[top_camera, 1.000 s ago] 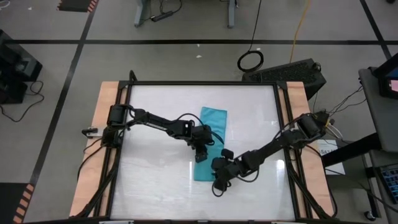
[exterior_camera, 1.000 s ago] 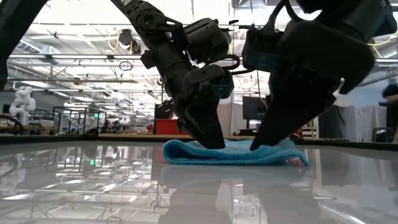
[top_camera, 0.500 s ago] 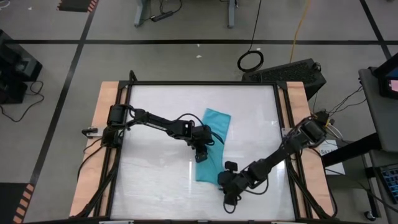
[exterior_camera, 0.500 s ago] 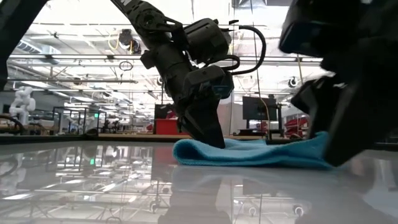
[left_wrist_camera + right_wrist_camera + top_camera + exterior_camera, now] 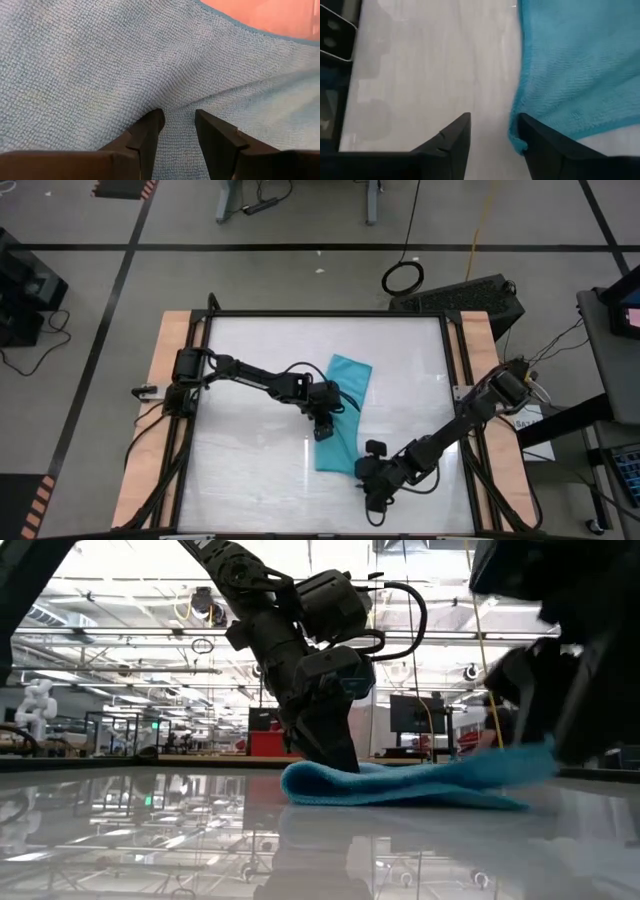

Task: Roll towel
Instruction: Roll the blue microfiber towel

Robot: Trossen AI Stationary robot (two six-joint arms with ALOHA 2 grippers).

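The turquoise towel lies as a long strip on the white table, running from the far side to the near side; it also shows in the low view. My left gripper stands on the towel's middle, near its left edge, with its fingers part open. My right gripper is open at the towel's near right corner. In the low view that corner is raised a little off the table beside the gripper. My left gripper comes from above, slanting down, and its fingertips press into the towel's middle. A small ridge of cloth rises between the two tips. The towel lies flat on the table under them. My right gripper has the towel's near right corner against the inner side of one finger. The fingers lie low over the table. The corner is lifted slightly; the rest of the towel lies on the table.
The white tabletop has wooden rails along its left and right sides and a black frame. There is bare surface left of the towel and along the far edge. Beyond the table the low view shows a workshop room.
My right gripper has gone toward the table's near right corner, drawing the towel's near end with it. The towel has turned slightly about the spot under my left gripper; its near right corner now stands raised.
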